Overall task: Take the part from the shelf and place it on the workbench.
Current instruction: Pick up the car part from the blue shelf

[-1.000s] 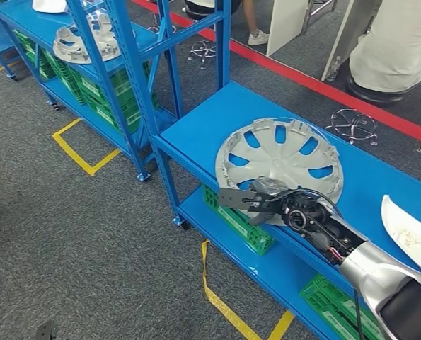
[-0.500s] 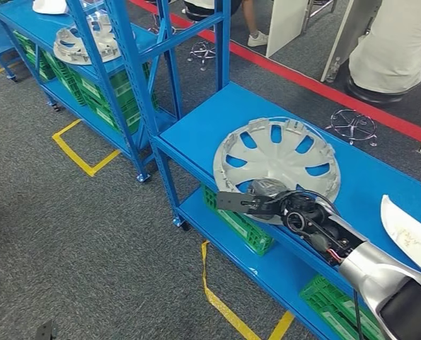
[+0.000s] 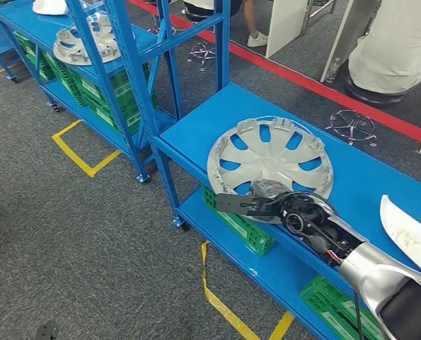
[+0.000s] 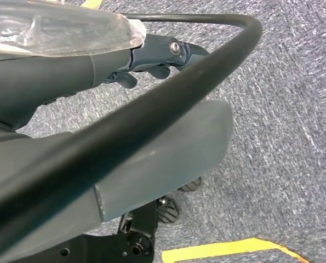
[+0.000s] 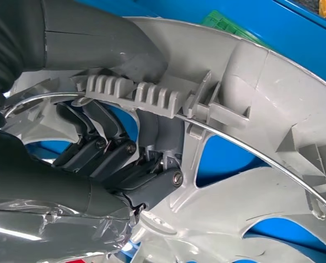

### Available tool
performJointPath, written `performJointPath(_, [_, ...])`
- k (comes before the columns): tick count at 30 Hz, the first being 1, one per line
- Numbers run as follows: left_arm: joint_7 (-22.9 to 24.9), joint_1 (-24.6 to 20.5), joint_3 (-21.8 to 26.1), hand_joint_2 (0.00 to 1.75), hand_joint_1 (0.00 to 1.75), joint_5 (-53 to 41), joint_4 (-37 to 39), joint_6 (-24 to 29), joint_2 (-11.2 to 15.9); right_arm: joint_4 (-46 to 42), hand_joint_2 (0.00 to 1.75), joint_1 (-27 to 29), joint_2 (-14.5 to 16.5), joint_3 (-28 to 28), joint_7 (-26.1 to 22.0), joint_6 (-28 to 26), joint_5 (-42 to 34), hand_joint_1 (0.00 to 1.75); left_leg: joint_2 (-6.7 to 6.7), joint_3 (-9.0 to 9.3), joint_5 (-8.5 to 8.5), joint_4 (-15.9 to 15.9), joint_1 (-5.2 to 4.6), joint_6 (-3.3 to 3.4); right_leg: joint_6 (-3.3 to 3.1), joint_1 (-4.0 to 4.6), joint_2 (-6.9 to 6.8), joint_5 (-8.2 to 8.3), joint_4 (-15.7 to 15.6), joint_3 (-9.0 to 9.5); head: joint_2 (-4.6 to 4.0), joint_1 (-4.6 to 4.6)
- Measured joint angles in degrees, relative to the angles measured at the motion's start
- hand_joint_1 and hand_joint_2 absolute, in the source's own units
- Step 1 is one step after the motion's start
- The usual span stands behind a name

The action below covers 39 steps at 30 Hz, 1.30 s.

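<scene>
**Rim grip could let the hubcap slip**

The right hand grips the near rim of the grey hubcap, fingers hooked through a spoke opening, thumb over the edge. The hubcap lies on the blue bench, overhanging its front edge. Held at one edge, it may tilt, snag or slide off. The left hand hangs with fingers curled on nothing.
</scene>
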Motion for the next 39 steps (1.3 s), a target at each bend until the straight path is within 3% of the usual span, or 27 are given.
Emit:
performJointPath(3, [0.0,0.0,0.0,0.00,0.00,0.5,0.0,-0.1,0.0,0.0,1.75,0.0,0.0,0.0,-0.1,0.0,0.0,1.70,0.00,0.00,0.00,0.0,0.00,0.00,0.00,0.00,0.00,0.00,0.0,0.00,0.00,0.00])
performJointPath(7, [0.0,0.0,0.0,1.75,0.00,1.7,0.0,-1.1,0.0,0.0,1.75,0.0,0.0,0.0,-0.2,0.0,0.0,1.75,0.00,0.00,0.00,0.0,0.00,0.00,0.00,0.00,0.00,0.00,0.0,0.00,0.00,-0.01])
performJointPath(17, [-0.5,0.0,0.0,1.75,0.00,3.1,0.0,-1.4,0.0,0.0,1.75,0.1,-0.1,0.0,-0.2,-0.6,-0.6,1.75,0.00,0.01,-0.01,0.0,0.00,0.00,0.00,0.00,0.00,0.00,0.0,0.00,0.00,-0.02])
performJointPath(28, [-0.8,0.2,0.0,1.75,0.00,4.4,0.0,-0.3,0.2,-4.0,1.75,5.4,-1.4,-5.3,-9.7,-20.2,-15.3,1.75,-0.04,-0.13,0.01,0.0,0.00,0.00,0.00,-0.01,-0.03,0.00,0.0,-0.10,0.00,0.01])
performJointPath(39, [-1.1,0.2,0.0,1.75,0.00,5.0,0.0,0.3,0.2,-13.0,1.75,7.9,-3.7,-11.9,-13.9,-26.5,-20.6,1.75,-0.03,-0.28,-0.02,0.0,0.00,0.02,0.02,-0.04,-0.02,-0.02,0.0,-0.24,0.00,0.03])
